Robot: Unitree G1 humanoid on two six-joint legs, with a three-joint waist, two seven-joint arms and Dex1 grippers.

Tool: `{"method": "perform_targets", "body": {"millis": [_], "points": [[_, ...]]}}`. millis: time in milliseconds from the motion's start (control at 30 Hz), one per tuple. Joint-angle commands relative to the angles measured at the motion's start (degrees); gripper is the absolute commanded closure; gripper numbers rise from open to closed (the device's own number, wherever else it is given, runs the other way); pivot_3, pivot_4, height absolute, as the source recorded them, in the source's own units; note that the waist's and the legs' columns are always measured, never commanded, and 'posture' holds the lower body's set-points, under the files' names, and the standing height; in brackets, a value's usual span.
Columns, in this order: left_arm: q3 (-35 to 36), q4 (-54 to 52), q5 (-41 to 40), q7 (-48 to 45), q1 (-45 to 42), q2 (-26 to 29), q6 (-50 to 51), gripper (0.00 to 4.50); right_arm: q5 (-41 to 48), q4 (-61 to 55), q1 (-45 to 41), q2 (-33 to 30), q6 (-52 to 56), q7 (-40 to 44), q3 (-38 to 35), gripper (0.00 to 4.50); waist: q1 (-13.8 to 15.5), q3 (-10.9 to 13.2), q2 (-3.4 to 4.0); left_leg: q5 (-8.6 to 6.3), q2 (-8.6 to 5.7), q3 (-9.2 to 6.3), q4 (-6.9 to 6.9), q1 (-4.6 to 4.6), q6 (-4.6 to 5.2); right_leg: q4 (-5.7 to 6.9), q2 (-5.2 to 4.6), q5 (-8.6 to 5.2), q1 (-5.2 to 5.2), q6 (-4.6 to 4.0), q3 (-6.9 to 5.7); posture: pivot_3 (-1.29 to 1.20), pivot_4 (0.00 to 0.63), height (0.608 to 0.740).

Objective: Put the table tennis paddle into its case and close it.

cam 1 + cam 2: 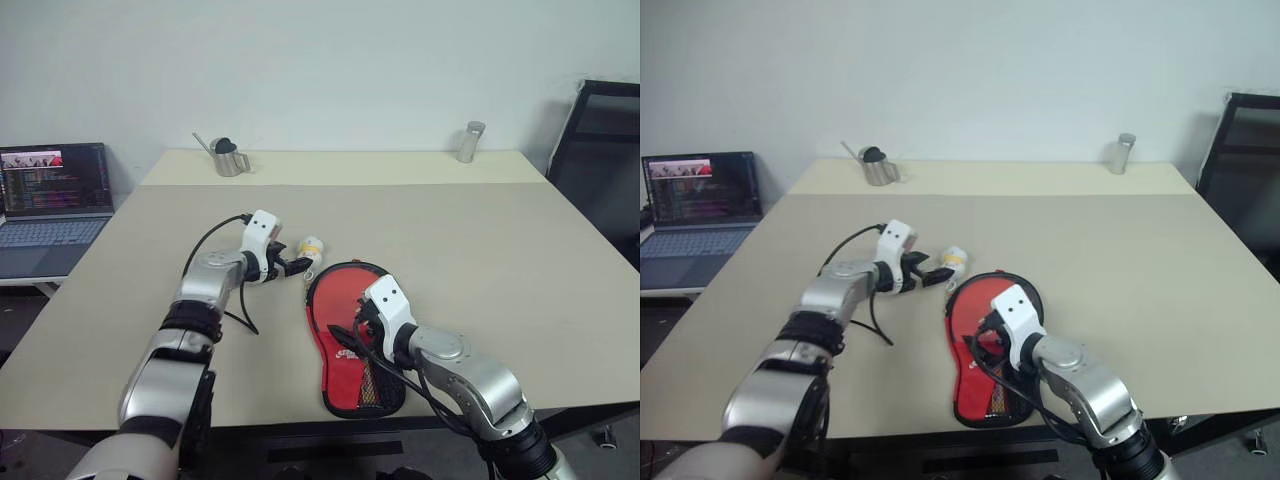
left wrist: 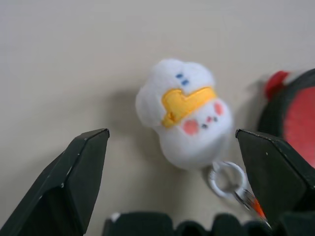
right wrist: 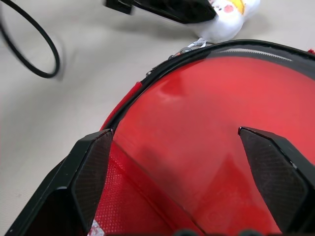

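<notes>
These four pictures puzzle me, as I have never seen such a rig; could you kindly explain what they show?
A two-armed humanoid robot stands at a beige table. Two pictures come from cameras in its head, looking down over both arms; the other two come from a camera on each wrist, looking out between that gripper's two black fingers.

On the table lies a red paddle case, black zipper rim around it. A small white plush charm hangs from the zipper by a ring.

The left gripper is open, its fingers either side of the charm. The right gripper is open over the case's red face. Neither holds anything.

At the far edge stand a metal pitcher and a shaker; a laptop sits on a side table.
</notes>
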Motion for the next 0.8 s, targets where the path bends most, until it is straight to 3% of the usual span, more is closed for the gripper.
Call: {"method": "perform_targets", "body": {"millis": [33, 500, 600, 800], "points": [[0.24, 7.33, 2.49, 2.03, -4.74, -1.51, -5.37, 0.0, -0.59, -0.86, -0.68, 0.64, -0.73, 0.27, -0.15, 0.02, -0.13, 0.0, 0.0, 0.0, 0.0, 0.0, -0.01, 0.0, 0.0, 0.0, 0.0, 0.0, -0.01, 0.0, -0.01, 0.0, 0.15, 0.74], [2.83, 18.32, 5.15, 6.27, -9.49, -6.64, -9.05, 0.0, -2.18, -0.69, -0.41, 2.34, -0.65, -0.04, -0.14, 0.02, -0.23, -0.01, -0.01, 0.01, 0.02, -0.04, 0.03, 0.0, -0.01, 0.08, -0.01, 0.0, 0.01, 0.0, -0.12, 0.0, 0.15, 0.74], [3.34, 18.43, 5.19, 6.43, -9.36, -6.98, -9.41, 0.6, -2.45, -0.78, -0.26, 2.52, -0.59, -0.1, -0.21, 0.0, -0.24, -0.01, -0.01, 0.01, 0.02, -0.03, 0.03, 0.0, -0.01, 0.09, -0.02, 0.0, 0.01, -0.01, -0.13, 0.0, 0.15, 0.74], [4.4, 18.33, 5.35, 6.01, -8.45, -6.95, -9.57, 2.8, -2.4, -0.25, -0.62, 2.46, 0.1, 0.11, -0.68, 0.0, -0.24, -0.01, -0.01, 0.01, 0.02, -0.03, 0.03, 0.0, -0.01, 0.1, -0.02, 0.0, 0.01, -0.01, -0.14, 0.0, 0.15, 0.74]]}}
